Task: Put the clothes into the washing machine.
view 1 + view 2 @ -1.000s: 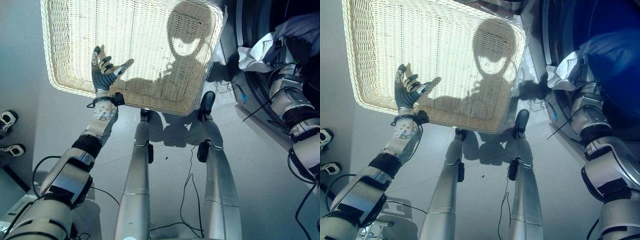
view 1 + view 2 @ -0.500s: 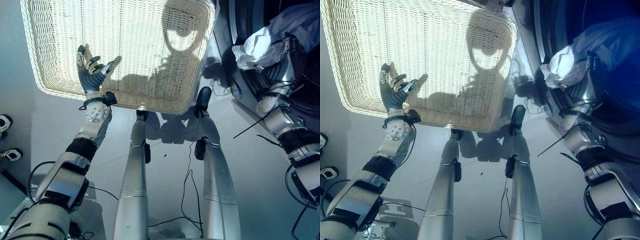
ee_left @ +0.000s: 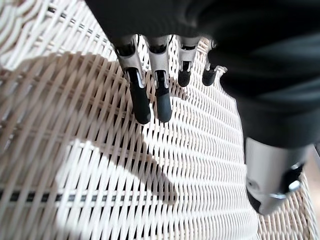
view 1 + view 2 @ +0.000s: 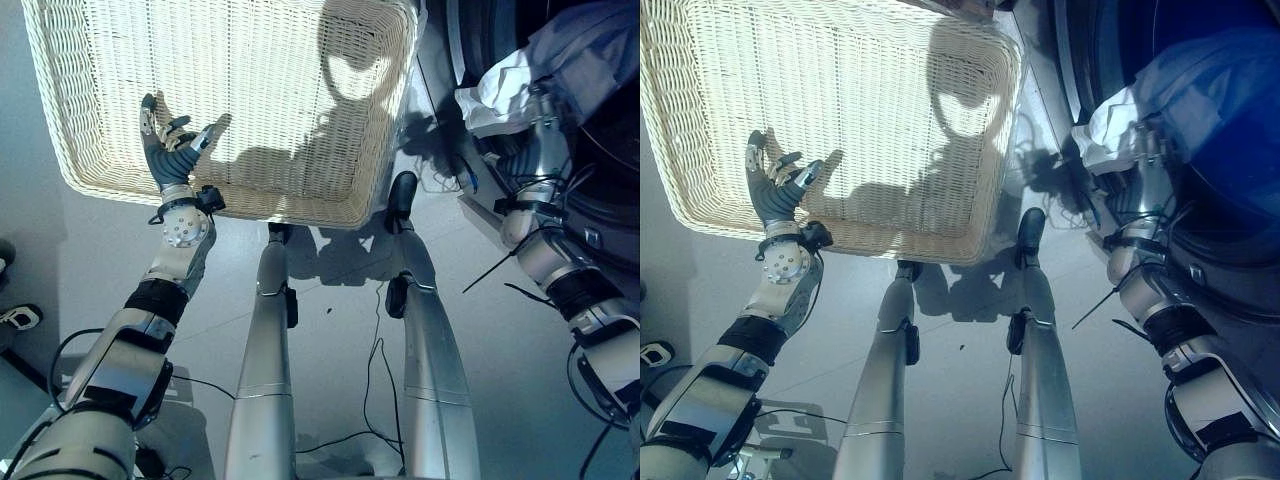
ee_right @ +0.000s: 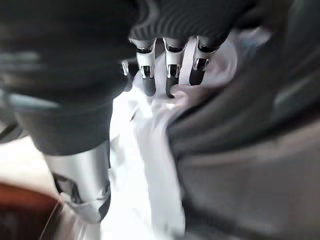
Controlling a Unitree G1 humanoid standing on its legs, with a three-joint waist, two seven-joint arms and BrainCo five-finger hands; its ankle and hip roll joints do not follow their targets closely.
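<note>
Nearly done. Wicker basket (image 4: 240, 90) at 12 o'clock looks bare. White garment (image 4: 1110, 125) at 2 o'clock, bunched at washer opening (image 4: 1230, 190), partly over rim. Right hand (image 5: 167, 75) fingers open against cloth, pushing in. Left hand (image 4: 168, 150) relaxed, fingers spread, over basket.

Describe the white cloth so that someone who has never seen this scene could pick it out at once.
Start at the big wicker basket on the floor, then look to the robot's right, to the dark round mouth of the washing machine. The white cloth hangs crumpled over the mouth's edge, with the right hand against it. It is pale and wrinkled, unlike the blue cloth beside it.
</note>
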